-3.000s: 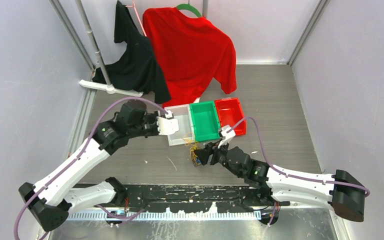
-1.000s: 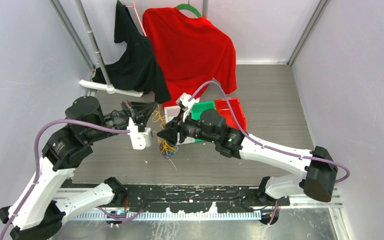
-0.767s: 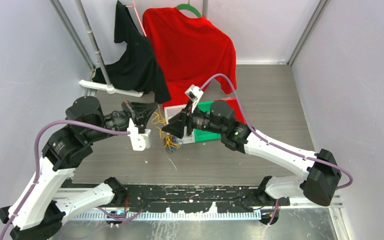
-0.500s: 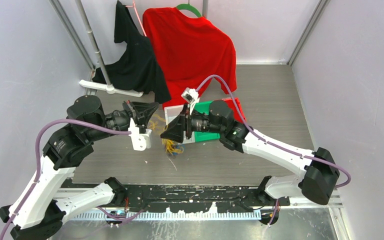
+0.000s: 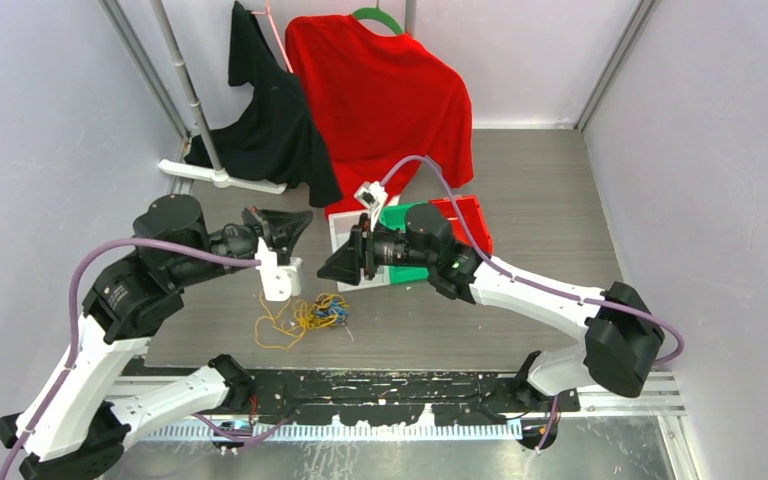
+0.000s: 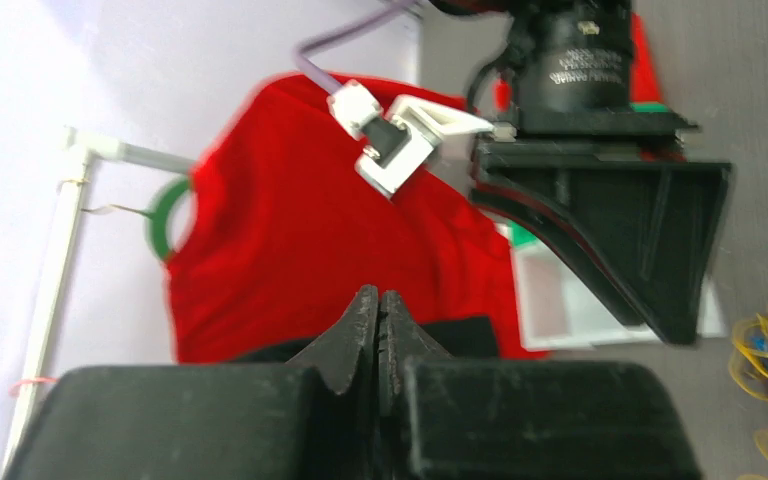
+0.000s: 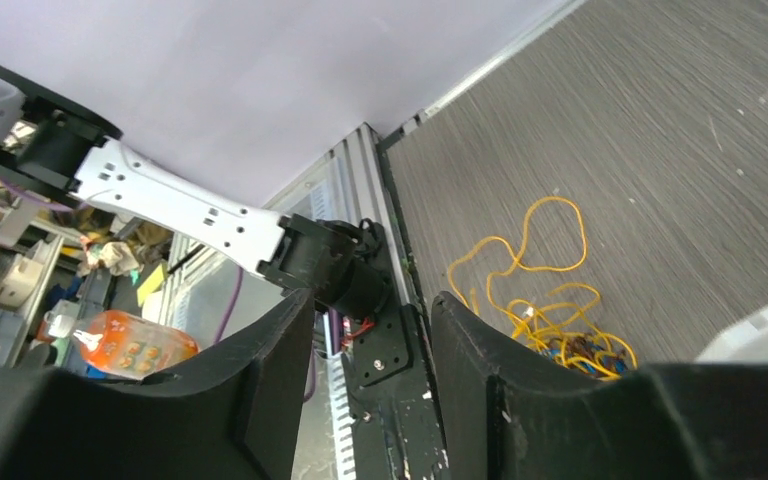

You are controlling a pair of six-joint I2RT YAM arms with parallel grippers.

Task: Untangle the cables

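- Your left fingers [image 6: 378, 325] are pressed tip to tip with nothing between them. They hang above the grey wood-grain counter [image 5: 540, 180].
- Your right fingers [image 5: 340, 266] stand apart with an empty gap. The wrist view looks sideways through that gap at the counter's front rail.
- The two sets of fingers face each other in the air, near one another but not touching.
- The thin orange-yellow, blue and dark cables [image 5: 305, 315] lie loose on the counter near its front edge, below and between the two sets of fingers and touched by neither.
- The orange-yellow loops spread to the left. The blue and dark strands are knotted together at the bundle's right end.
- Just behind the right fingers sit a white plastic bin [image 5: 343, 226], a green plastic bin [image 5: 396, 214] and a red plastic bin [image 5: 466, 218], in a row.
- A red shirt [image 5: 380, 100] and a black garment [image 5: 270, 125] hang at the back.
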